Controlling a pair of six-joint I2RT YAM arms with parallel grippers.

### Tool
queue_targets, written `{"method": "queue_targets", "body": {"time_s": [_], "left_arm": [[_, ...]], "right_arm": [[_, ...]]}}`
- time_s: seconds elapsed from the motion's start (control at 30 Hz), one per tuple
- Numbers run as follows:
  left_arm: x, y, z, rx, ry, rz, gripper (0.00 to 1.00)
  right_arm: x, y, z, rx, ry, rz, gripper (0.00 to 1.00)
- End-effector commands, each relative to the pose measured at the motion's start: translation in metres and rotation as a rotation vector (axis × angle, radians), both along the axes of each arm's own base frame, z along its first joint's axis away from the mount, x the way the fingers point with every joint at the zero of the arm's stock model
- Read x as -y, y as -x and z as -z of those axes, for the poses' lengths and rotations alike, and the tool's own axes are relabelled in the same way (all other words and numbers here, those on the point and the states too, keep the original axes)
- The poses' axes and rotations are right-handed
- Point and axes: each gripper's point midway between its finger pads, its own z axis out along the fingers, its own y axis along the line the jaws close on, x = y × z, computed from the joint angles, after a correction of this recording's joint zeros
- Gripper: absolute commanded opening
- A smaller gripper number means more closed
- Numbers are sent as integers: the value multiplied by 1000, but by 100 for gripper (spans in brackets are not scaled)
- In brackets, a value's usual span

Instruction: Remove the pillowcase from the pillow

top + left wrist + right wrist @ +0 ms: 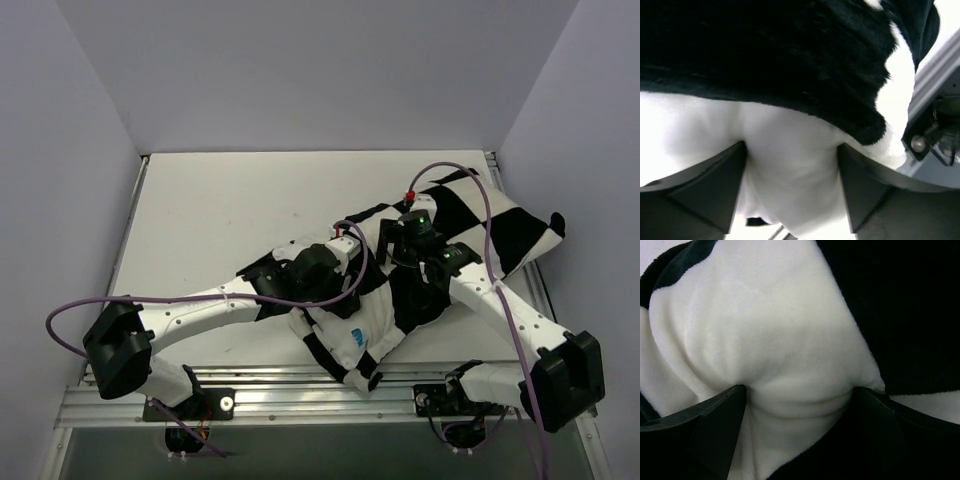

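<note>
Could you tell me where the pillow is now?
In the top view, the pillow lies right of centre by the table's near edge, mostly inside the pillowcase.

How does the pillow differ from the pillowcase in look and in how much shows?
The pillowcase is black-and-white checked; the pillow is plain white with a small blue mark. The pillowcase spreads toward the far right; only the pillow's near end shows, poking out of it. Both are soft and lie on the table.
</note>
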Motion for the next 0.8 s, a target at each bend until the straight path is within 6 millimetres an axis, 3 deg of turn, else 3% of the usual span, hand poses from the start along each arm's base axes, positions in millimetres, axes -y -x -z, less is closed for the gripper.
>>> {"method": "queue_targets", "body": {"time_s": [0.0,0.07,0.1,0.2,0.23,0.3,0.33,0.47,0.5,0.53,0.57,0.63,0.67,0.77], "left_arm": [[-3,-3,19,-25,-12,-47,77],[-9,-4,24,-31,-12,-65,69],[-15,-6,30,-34,-17,-86,61],[-25,-16,27,-28,3,-131,48],[-30,-19,27,-28,8,-143,45],[-33,-28,23,-22,28,-165,37],[-36,-34,20,-19,41,-178,28],[-34,-46,11,-9,71,-185,3],[-33,-48,10,-6,72,-182,2],[-31,-48,10,-6,72,-178,2],[-28,-50,6,-2,82,-176,2],[-26,-51,3,-3,88,-174,2],[-25,-52,0,-3,94,-172,2],[-25,-53,-5,-2,103,-177,2]], "right_arm": [[-49,-35,-4,66,-99,-161,80],[-64,-46,4,51,-104,-206,80],[-74,-61,-13,100,-118,-224,79],[-94,-79,-10,104,-78,-271,79],[-102,-90,-25,136,-80,-277,79],[-113,-95,-26,136,-64,-282,79],[-115,-97,-35,146,-58,-272,80],[-105,-78,-50,151,-66,-234,82],[-101,-73,-50,147,-64,-226,83],[-95,-64,-62,173,-73,-223,83],[-88,-51,-51,144,-60,-229,83],[-84,-31,-63,167,-80,-257,84],[-80,-18,-52,138,-69,-273,84],[-82,11,-57,141,-105,-332,84]]}}
